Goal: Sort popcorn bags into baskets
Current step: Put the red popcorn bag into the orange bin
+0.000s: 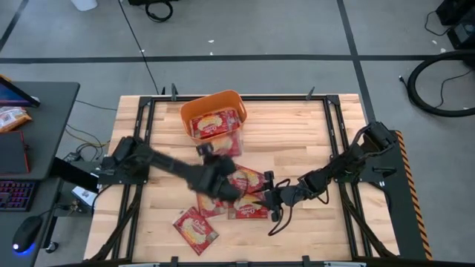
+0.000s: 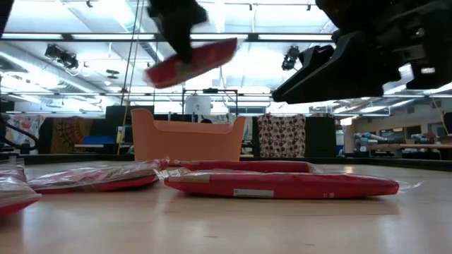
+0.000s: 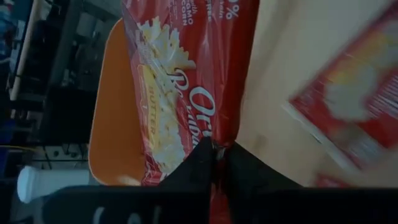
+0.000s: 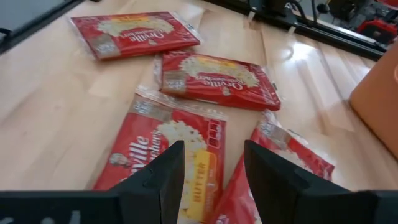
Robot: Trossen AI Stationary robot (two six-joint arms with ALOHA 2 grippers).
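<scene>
Wooden table (image 1: 297, 141): a pale butcher-block top inside a dark frame, seen from above.
Loose packet at the left (image 1: 196, 228): one red popcorn bag is laid flat near the front edge, apart from the others.
Left gripper (image 1: 210, 154): it is raised above the table between the basket and the pile, with the fingers (image 3: 198, 163) clamped together on the end of a red popcorn bag.
Held packet (image 3: 186, 87): it is gripped by one end and hangs clear of the wood; in the low view it is seen tilted in the air (image 2: 192, 61) above the basket.
Basket (image 1: 214, 113): an orange tub is placed at the back of the table, with red packets already inside it.
Pile of packets (image 1: 241, 194): several red bags are spread flat and overlapping near the middle front.
Right gripper (image 1: 269, 199): it is held low at the right end of the pile, fingers (image 4: 163, 175) apart, directly over a packet (image 4: 174, 158) with nothing gripped.
</scene>
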